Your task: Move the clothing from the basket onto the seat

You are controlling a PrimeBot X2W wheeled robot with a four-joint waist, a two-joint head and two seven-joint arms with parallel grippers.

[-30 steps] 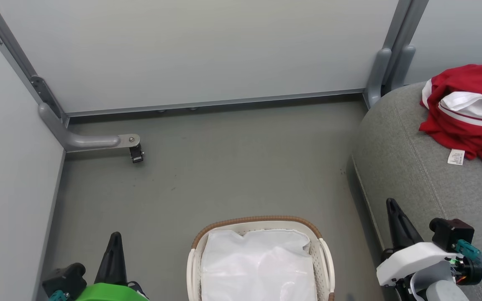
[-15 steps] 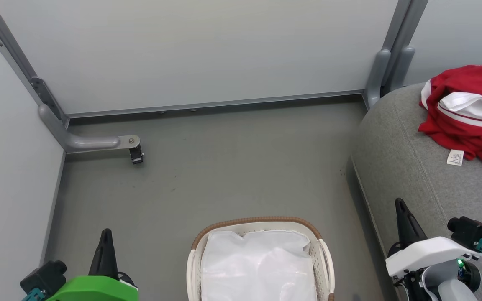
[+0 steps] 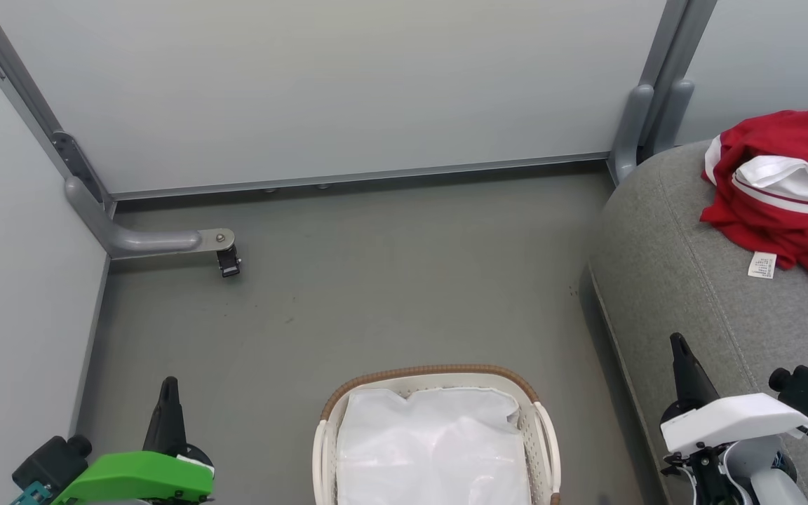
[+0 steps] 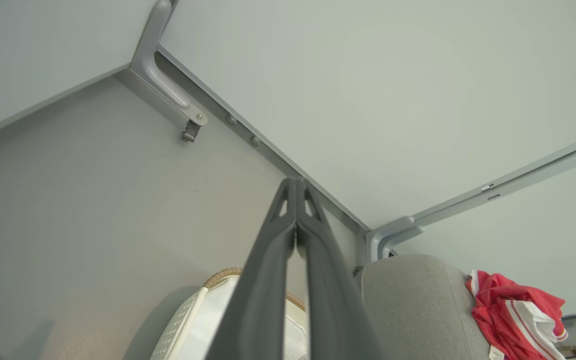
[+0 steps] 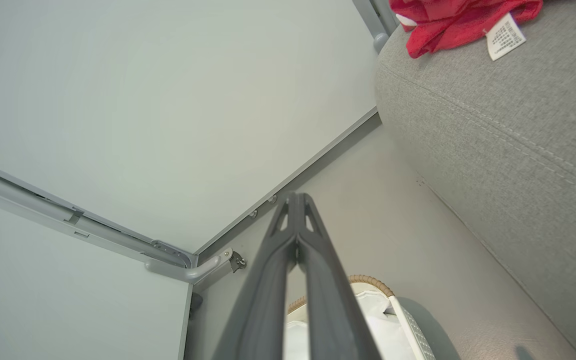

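The red clothing (image 3: pixel 786 189), with white panels and a care tag, lies bunched on the grey seat (image 3: pixel 684 280) at the right; the clothing (image 4: pixel 513 317) and seat (image 4: pixel 418 300) show again in the left wrist view, and the clothing (image 5: pixel 448 17) on the seat (image 5: pixel 508 125) in the right wrist view. The white basket (image 3: pixel 327 449) with brown rim stands on the floor at bottom centre, holding just its white liner (image 3: pixel 432 449). My left gripper (image 3: pixel 167 386) is shut and empty, left of the basket. My right gripper (image 3: pixel 676 342) is shut and empty beside the seat's edge.
Grey partition walls enclose the floor (image 3: pixel 376 280) on the far and left sides. A metal bracket foot with a small caster (image 3: pixel 227 261) juts out at the left corner. A grey post (image 3: pixel 646 119) stands by the seat's far corner.
Both arms have moved out toward the sides of the head view: the left gripper slightly up and to the left, the right gripper to the right. The clothing and basket have stayed put.
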